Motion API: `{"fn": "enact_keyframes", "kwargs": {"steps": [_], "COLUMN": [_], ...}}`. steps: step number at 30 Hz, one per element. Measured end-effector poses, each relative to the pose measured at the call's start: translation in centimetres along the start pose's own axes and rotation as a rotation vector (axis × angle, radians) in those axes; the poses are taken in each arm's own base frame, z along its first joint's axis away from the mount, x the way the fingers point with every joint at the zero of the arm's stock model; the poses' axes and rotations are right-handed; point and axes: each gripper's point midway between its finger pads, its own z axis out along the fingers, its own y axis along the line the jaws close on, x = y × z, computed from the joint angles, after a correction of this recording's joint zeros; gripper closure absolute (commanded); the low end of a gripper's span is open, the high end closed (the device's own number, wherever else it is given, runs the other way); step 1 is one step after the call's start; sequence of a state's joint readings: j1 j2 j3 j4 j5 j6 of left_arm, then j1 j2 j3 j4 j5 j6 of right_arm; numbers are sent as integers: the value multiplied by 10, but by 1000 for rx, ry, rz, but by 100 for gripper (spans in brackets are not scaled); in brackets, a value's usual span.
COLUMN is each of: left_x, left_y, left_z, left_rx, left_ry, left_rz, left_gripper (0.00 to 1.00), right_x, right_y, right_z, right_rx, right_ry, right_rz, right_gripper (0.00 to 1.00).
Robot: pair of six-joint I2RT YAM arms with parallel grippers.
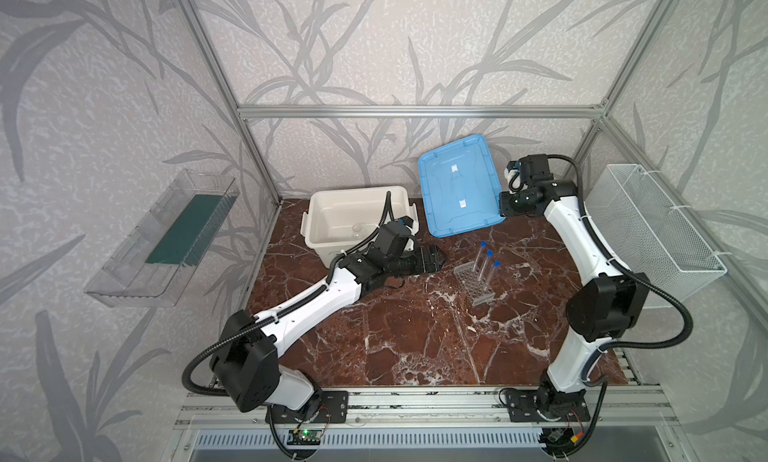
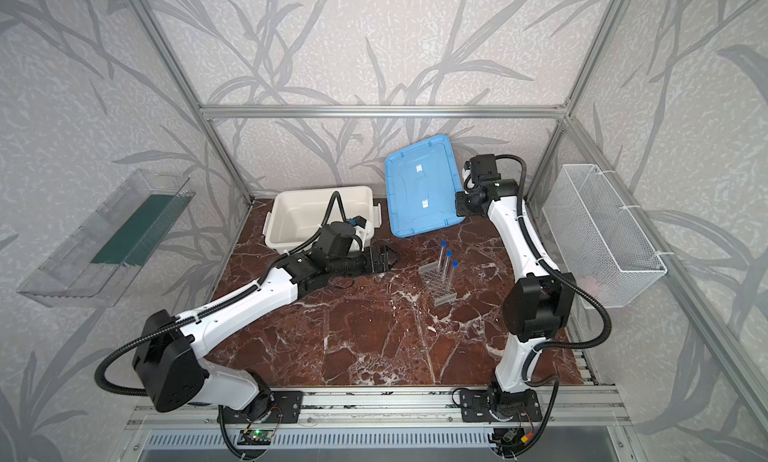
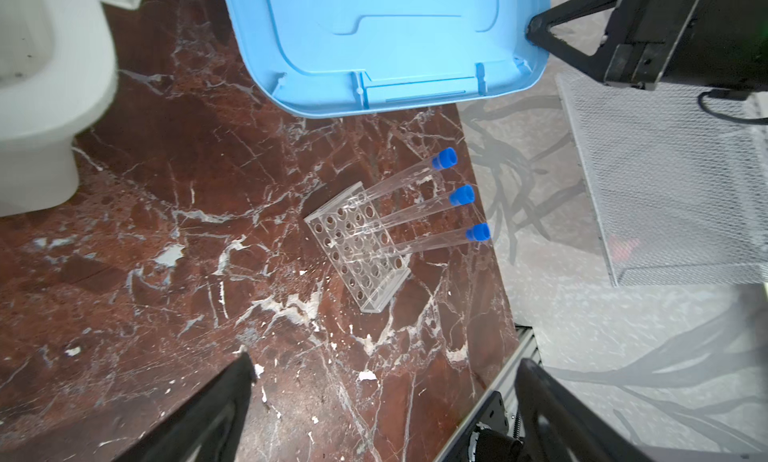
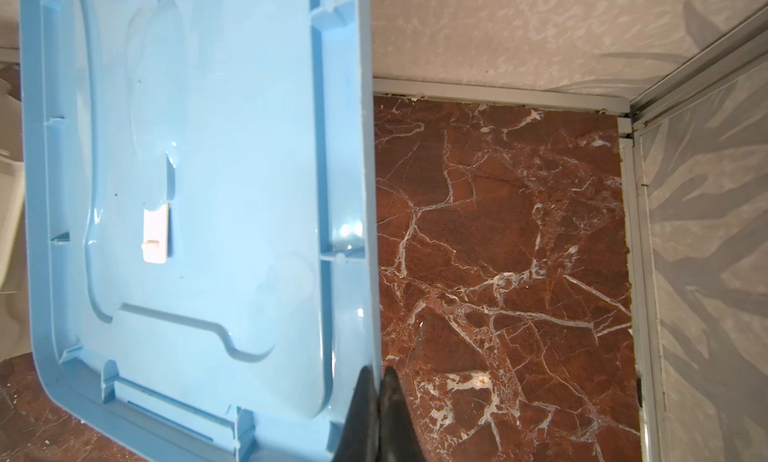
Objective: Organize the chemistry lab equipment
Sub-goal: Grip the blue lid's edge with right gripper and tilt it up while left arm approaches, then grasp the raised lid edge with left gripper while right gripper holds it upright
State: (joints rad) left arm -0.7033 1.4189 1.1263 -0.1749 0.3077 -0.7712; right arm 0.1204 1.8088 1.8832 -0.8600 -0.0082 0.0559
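Marble top (image 1: 415,335): rack (image 1: 471,287) (three tubes (image 1: 484,264)) near gaping left claw (image 1: 441,256)

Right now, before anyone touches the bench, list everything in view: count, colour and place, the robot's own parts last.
table: one, red-brown marble
rack: one, clear, on the table right of middle
test tubes: three, clear with blue caps, standing in the rack
tub: one, white, open, back of the table
lid: one, blue, tilted beside the tub
wire basket: one, white, on the right wall
tray: one, clear with green strip, on the left wall
left end effector: one, black, open, empty, in front of the tub
right end effector: one, black, shut on the lid's edge
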Motion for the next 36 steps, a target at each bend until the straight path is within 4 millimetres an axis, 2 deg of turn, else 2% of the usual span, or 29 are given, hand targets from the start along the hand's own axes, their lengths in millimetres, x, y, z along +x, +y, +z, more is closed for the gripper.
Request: {"fn": "enact_keyframes", "kwargs": {"steps": [7,9,14,18,21,26,29,36], "left_x": [-27,-33,-41,-51,-59,-68,-70,-69], "left_y": [-21,-18,-4,-18,-34,-49,-50,-45], "left_z": [-42,-49,-53,-57,-63,-71,-72,-66], "left_rx": [81,100,104,164,233,297,304,289], "left_ry": [-158,-198,-249,-290,-325,-370,-378,-371], "left_rz": [48,45,36,58,81,100,95,84], "left_gripper": [1,1,2,5,13,33,34,40], "right_x": [5,5,13,25,33,47,53,52], "right_y": [10,14,29,40,47,54,56,61], "right_z": [-50,-67,-109,-129,-130,-117,-111,-110], "right_rx": [-62,-90,-188,-264,-308,-353,-366,-400], "right_ry": [-70,-101,-172,-193,-188,-148,-128,-147], "right_rz": [32,45,84,106,121,147,160,160], "right_gripper": [100,100,100,100,100,100,100,100]}}
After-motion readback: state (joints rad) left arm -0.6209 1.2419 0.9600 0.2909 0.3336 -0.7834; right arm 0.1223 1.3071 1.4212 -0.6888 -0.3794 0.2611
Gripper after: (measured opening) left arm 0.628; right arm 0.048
